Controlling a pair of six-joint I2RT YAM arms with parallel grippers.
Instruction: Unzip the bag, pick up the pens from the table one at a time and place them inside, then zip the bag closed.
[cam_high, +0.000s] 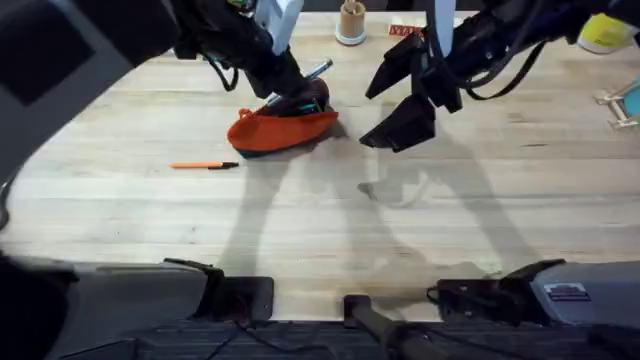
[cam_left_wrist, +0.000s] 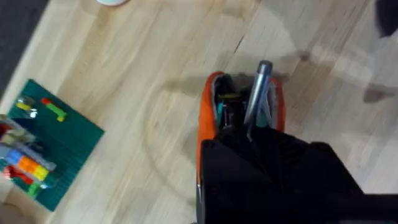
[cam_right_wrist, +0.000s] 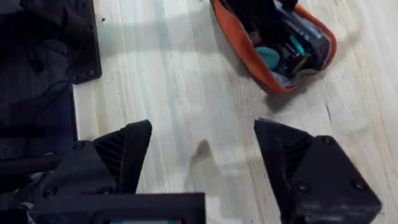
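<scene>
The orange bag (cam_high: 283, 130) lies unzipped on the table (cam_high: 330, 220), left of centre at the back. Its mouth gapes, with teal and dark items inside (cam_right_wrist: 273, 56). My left gripper (cam_high: 296, 98) hangs right over the opening, shut on a dark grey pen (cam_left_wrist: 258, 93) whose lower end dips into the bag (cam_left_wrist: 206, 124). That pen (cam_high: 317, 70) sticks up and out to the right. An orange pen (cam_high: 205, 165) lies flat on the table left of the bag. My right gripper (cam_high: 402, 100) hovers open just right of the bag, nothing between its fingers (cam_right_wrist: 124, 155).
A green baseplate with coloured bricks (cam_left_wrist: 56, 149) sits near the bag. At the back edge stand a small wooden cup (cam_high: 351, 22) and a red box (cam_high: 405, 30). A yellow object (cam_high: 605, 35) and a small wooden frame with teal cloth are at the far right.
</scene>
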